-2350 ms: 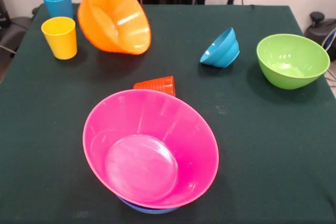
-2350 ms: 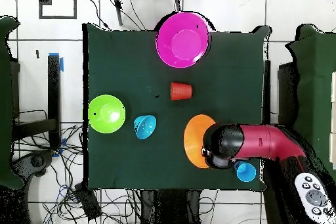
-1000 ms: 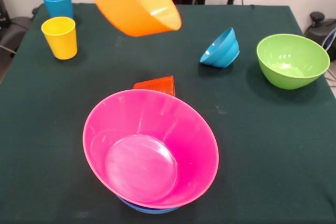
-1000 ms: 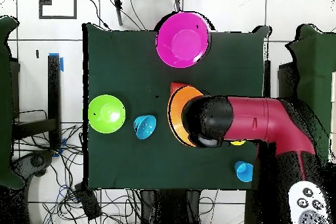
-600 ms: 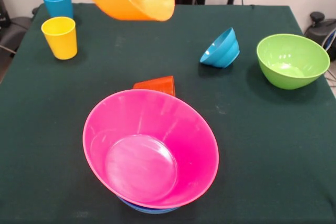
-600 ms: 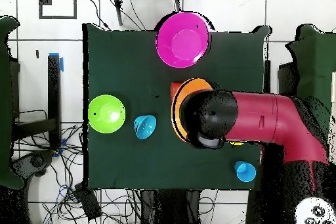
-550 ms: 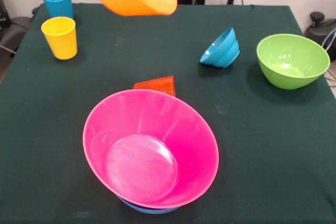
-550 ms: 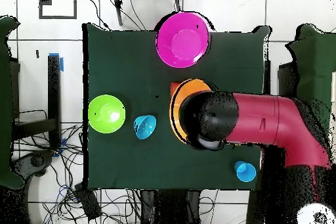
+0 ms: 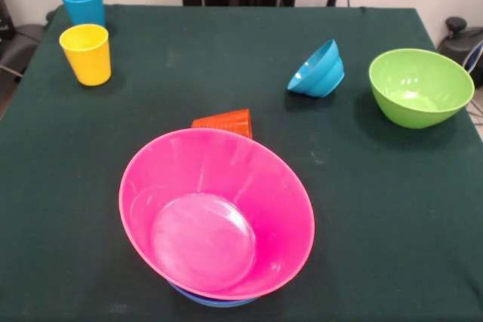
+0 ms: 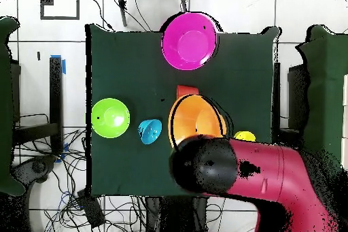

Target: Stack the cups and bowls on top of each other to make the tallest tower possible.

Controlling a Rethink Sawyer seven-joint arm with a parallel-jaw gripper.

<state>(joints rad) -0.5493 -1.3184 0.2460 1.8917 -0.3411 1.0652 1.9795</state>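
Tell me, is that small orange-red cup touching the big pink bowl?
Cannot tell. In the front view the pink bowl rim hides the orange-red cup's base. In the overhead view the orange bowl partly covers the cup.

A robotics lab: cloth-draped table (image 10: 122, 52), tangled floor cables (image 10: 75, 202), red robot arm (image 10: 272, 181) on tiled floor.

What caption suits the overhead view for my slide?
Red arm carries the orange bowl above the table, short of the pink bowl.
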